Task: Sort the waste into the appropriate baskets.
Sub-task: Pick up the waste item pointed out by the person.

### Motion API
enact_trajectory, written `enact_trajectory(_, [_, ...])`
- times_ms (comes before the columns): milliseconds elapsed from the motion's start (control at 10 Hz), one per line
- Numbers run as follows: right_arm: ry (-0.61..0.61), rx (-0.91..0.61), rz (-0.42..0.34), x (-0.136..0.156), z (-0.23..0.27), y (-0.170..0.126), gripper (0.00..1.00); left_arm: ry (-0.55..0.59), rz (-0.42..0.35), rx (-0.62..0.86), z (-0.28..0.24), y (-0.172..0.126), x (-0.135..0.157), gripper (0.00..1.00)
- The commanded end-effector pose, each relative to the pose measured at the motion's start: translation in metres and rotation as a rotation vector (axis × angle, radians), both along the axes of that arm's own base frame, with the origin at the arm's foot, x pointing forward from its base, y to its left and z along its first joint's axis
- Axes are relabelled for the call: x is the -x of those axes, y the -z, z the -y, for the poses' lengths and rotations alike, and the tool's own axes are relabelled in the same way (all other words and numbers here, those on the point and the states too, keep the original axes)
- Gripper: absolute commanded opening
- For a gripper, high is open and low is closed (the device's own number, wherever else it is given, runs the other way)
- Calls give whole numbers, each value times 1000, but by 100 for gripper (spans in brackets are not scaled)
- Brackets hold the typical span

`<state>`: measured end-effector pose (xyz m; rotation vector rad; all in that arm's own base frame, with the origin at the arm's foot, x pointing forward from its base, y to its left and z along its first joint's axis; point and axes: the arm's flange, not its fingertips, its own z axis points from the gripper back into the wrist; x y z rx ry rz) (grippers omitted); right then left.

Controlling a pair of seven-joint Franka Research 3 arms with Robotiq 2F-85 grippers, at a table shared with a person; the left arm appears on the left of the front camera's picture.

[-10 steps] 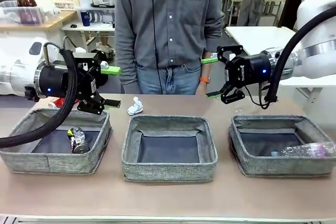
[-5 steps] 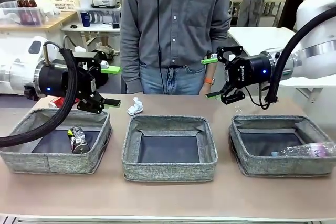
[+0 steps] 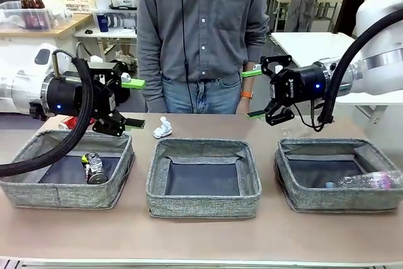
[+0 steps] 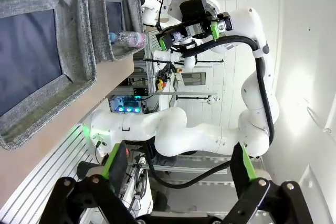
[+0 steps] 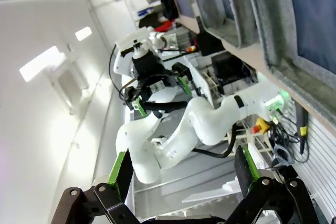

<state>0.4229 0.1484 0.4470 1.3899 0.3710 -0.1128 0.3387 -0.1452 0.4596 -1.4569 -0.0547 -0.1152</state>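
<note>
Three grey baskets stand in a row: left [image 3: 63,196], middle [image 3: 203,205], right [image 3: 340,201]. A dark drink can [image 3: 94,168] lies in the left basket. In the right basket lies a clear plastic bottle [image 3: 368,181]. A small white paper wad [image 3: 162,128] rests on the table behind the gap between the left and middle baskets. My left gripper [image 3: 133,104] hovers open and empty above the left basket's far corner, pointing sideways at the wad's side. My right gripper [image 3: 249,94] hangs open and empty above the table behind the right basket. Both wrist views show empty open fingers [image 4: 114,161] [image 5: 123,174].
A person in a grey shirt [image 3: 201,29] stands at the far edge, between the two grippers. The middle basket's dark bottom [image 3: 201,179] is bare. A bit of red [image 3: 70,122] shows behind my left gripper. Bare table runs along the near edge [image 3: 201,237].
The person swayed slightly to the right and back. Both arms and all the waste have stayed still.
</note>
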Motion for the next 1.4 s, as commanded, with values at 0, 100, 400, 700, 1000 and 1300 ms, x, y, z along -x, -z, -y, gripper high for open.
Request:
enact_trajectory(0, [-12, 9, -12, -1, 1, -3, 100, -9, -11, 0, 2, -3, 1, 100])
enact_trajectory(100, [-12, 9, -12, -1, 1, -3, 100, -9, -11, 0, 2, -3, 1, 100])
enact_trajectory(400, [-12, 9, -12, -1, 1, -3, 100, -9, -11, 0, 2, -3, 1, 100])
enact_trajectory(700, [-12, 9, -12, -1, 1, -3, 100, -9, -11, 0, 2, -3, 1, 100])
enact_trajectory(1000, [-12, 9, -12, -1, 1, -3, 100, -9, -11, 0, 2, -3, 1, 100])
enact_trajectory(1300, [-12, 9, -12, -1, 1, -3, 100, -9, -11, 0, 2, -3, 1, 100])
